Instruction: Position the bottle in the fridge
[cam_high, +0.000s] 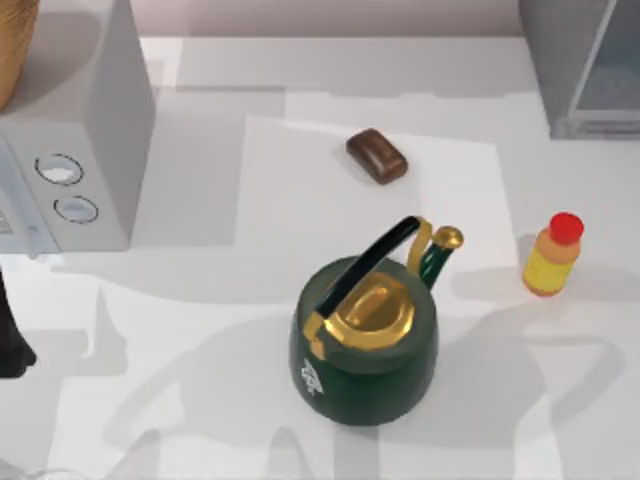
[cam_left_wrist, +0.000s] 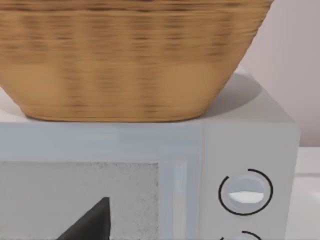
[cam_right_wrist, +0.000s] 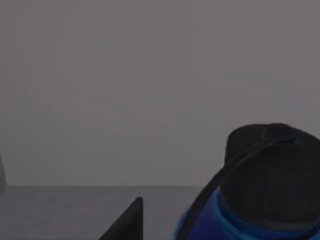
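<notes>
Nearest us on the bench (cam_high: 200, 80) stood a green kettle (cam_high: 365, 345). Beyond it, toward the right side, the bottle (cam_high: 553, 256) stood upright and untouched, red cap up, with a brown block (cam_high: 377, 155) farther back. The fridge (cam_high: 585, 65) filled the far right corner, well apart from the bottle. We could not tell how either pincer stood; our left arm (cam_high: 12, 340) sat at the left edge.

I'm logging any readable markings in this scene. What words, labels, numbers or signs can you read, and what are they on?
No text can be read.
A white emblem on the side of the green kettle: too small and blurred to read.
Faint marks on the front panel of the grey box with two dials, at the table's left: unreadable.
The bottle, the brown block and the fridge: no visible text.
</notes>
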